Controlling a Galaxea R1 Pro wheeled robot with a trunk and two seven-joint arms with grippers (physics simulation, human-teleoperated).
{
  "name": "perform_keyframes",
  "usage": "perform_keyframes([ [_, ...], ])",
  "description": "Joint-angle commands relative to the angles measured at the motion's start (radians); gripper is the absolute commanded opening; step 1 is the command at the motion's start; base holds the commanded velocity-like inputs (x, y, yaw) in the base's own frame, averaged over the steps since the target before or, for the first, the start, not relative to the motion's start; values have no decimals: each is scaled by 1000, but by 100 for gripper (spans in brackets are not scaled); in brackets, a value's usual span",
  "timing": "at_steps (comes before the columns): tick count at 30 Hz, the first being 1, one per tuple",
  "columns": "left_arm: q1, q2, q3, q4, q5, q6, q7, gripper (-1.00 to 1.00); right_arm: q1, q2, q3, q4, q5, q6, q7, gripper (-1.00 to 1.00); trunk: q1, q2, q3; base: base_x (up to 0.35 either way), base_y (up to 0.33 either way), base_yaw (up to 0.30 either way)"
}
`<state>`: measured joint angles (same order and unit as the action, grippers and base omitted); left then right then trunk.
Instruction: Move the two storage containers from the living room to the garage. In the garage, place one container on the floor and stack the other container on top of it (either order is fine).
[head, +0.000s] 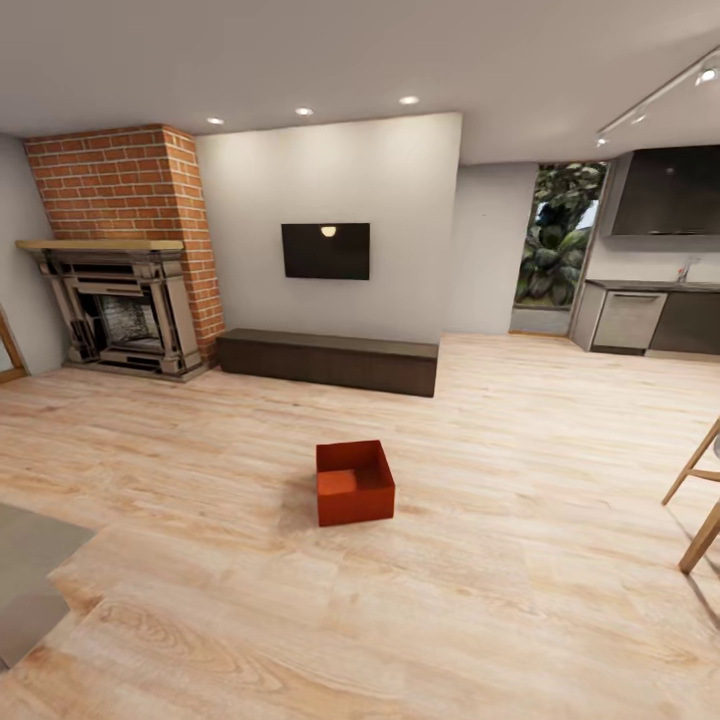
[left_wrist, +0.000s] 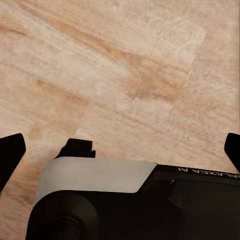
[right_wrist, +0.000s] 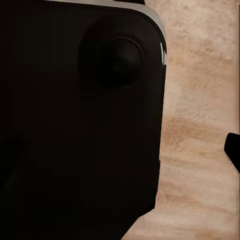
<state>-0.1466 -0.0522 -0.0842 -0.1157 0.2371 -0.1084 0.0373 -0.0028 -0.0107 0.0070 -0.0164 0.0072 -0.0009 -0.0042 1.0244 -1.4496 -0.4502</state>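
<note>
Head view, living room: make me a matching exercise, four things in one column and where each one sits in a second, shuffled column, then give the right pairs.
Things:
1. storage container
2. TV
3. brick fireplace
4. long dark cabinet

Places:
A. against the wall, below the screen
B. on the wood-plank floor, mid-room
C. left end of the far wall
D. mounted on the white wall

Pairs: 1-B, 2-D, 3-C, 4-A

An orange-red storage container (head: 354, 483) sat alone on the light wood-plank floor (head: 520, 560), well short of the long dark cabinet (head: 328, 361) beneath the wall TV (head: 325, 250).
</note>
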Motion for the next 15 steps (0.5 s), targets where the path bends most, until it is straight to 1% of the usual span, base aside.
perform_keyframes([
  [1,-1,0,-9,1,8,-4,4,100,0,0,1,0,1,0,0,100,1,0,-1,343,0,0],
  [15,-1,0,-11,1,7,-3,3,100,0,0,0,0,0,0,0,100,1,0,-1,343,0,0],
])
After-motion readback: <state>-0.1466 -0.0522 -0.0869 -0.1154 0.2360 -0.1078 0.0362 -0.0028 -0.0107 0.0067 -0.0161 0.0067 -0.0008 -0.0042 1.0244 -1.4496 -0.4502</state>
